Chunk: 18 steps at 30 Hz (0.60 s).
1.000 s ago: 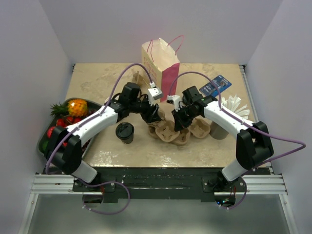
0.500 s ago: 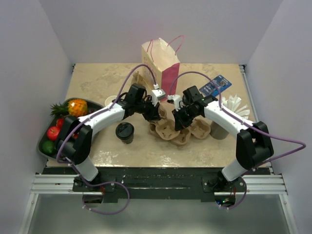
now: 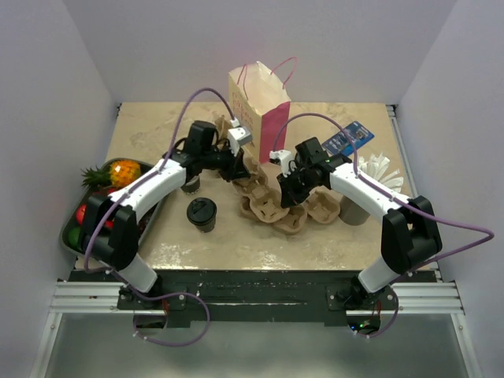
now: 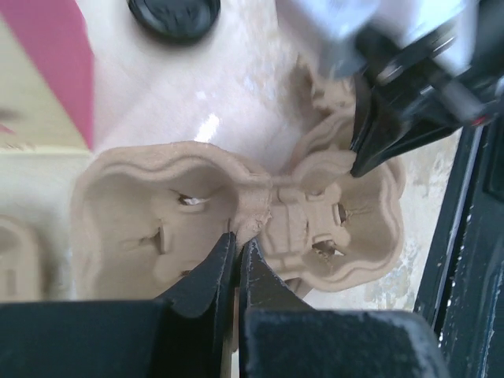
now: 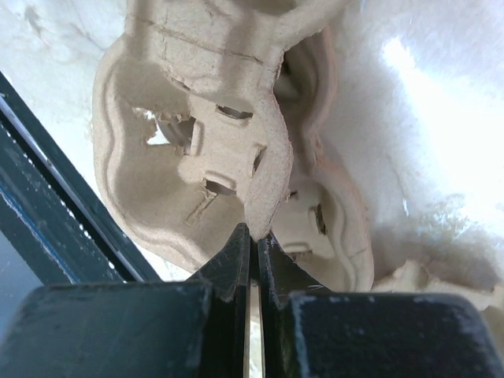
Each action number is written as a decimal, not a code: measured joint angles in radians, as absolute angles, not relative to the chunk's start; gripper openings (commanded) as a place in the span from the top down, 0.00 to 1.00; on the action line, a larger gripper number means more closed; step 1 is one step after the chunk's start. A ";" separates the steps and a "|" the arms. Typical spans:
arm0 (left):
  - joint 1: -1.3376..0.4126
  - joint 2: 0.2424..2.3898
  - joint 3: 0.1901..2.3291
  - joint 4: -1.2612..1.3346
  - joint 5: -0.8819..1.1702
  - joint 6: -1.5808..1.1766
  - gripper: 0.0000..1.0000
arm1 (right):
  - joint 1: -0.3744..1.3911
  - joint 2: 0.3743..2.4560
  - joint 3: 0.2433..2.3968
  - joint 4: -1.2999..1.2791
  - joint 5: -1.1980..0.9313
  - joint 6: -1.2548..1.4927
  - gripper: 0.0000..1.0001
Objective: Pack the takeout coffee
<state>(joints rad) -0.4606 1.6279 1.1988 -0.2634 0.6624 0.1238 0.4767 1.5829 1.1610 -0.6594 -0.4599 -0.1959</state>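
Observation:
The takeout coffee (image 3: pixel 201 214), a dark-banded cup with a black lid, stands upright on the table in front of my left forearm, apart from both grippers. Brown pulp cup carriers (image 3: pixel 268 203) lie nested and overlapping at the table's middle. My left gripper (image 3: pixel 236 168) is shut on the rim of one cup carrier (image 4: pixel 157 213), its fingertips (image 4: pixel 224 250) pinching the edge between two wells. From the other side, my right gripper (image 3: pixel 288 191) is shut on a carrier's rim (image 5: pixel 264 201). The right gripper's black fingers (image 4: pixel 394 118) show at the far end in the left wrist view.
A cream and pink paper bag (image 3: pixel 260 106) stands open behind the carriers. A fruit tray (image 3: pixel 75 216) with a pineapple sits at the left edge. A loose black lid (image 4: pixel 175 12) lies near the bag. A grey cup (image 3: pixel 354 209), white cutlery (image 3: pixel 383 169) and a blue card (image 3: pixel 347 138) are at the right.
My left gripper has moved back and left toward the bag and closed on a carrier's rim. The carrier has shifted with it. The right gripper has kept its pinch.

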 measured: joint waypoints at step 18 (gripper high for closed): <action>-0.292 1.459 1.325 -0.256 0.570 0.179 1.00 | 0.475 1.562 1.190 -0.794 -0.427 -0.346 0.84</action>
<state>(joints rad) -0.2916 1.4593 1.3247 -0.2558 0.5701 0.1791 0.4747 1.5620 1.1896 -0.7940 -0.4274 -0.3458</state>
